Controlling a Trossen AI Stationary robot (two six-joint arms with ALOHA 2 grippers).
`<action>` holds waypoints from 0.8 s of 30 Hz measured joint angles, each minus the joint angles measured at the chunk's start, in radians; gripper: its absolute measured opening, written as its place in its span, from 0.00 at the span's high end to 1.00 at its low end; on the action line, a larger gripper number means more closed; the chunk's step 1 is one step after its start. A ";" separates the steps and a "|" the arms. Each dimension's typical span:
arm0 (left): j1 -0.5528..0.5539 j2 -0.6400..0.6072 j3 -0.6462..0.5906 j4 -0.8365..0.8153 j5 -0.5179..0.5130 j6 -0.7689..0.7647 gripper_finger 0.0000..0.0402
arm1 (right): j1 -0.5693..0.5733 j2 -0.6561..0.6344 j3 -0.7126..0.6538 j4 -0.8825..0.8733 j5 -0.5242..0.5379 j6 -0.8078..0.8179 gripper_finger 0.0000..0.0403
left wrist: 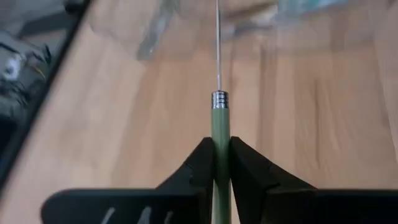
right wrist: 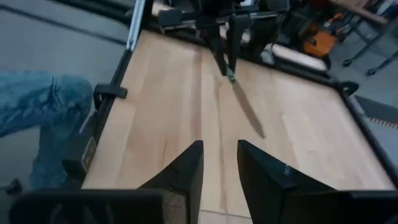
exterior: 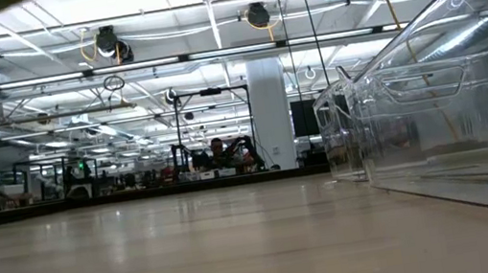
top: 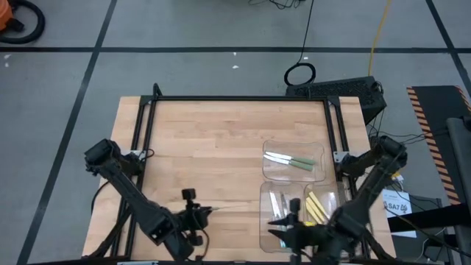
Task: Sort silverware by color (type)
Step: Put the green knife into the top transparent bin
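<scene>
The left gripper [left wrist: 221, 163], raised near the table's front edge, is clamped on the green handle of a knife [left wrist: 219, 121], its thin blade pointing toward the clear trays [top: 294, 163]. Light, stiff and smooth, it could swivel in the pinch; mid-handle looks safest. Rightward, the trays hold green, silver and yellow utensils [top: 318, 208]. The right gripper [right wrist: 219, 163] hovers over them, fingers parted and empty.

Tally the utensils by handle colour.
Green utensils: 3 (2 in a tray, 1 in the left claw)
Yellow utensils: about 3
Blue utensils: about 2, partly hidden
Total: about 8
</scene>
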 joint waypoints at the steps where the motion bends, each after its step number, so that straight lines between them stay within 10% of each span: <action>1: 0.016 0.000 0.031 0.000 -0.011 0.053 0.91 | 0.017 -0.005 0.000 -0.007 0.024 0.010 0.77; 11: 0.190 -0.002 0.191 0.128 -0.137 0.467 0.91 | 0.119 -0.006 0.000 -0.097 0.153 0.112 0.77; 18: 0.318 -0.002 0.190 0.556 0.234 0.789 0.91 | 0.122 -0.004 -0.009 -0.187 0.221 0.183 0.77; 24: 0.363 -0.002 0.190 0.784 0.320 0.870 0.91 | 0.115 -0.002 -0.089 -0.186 0.438 0.255 0.77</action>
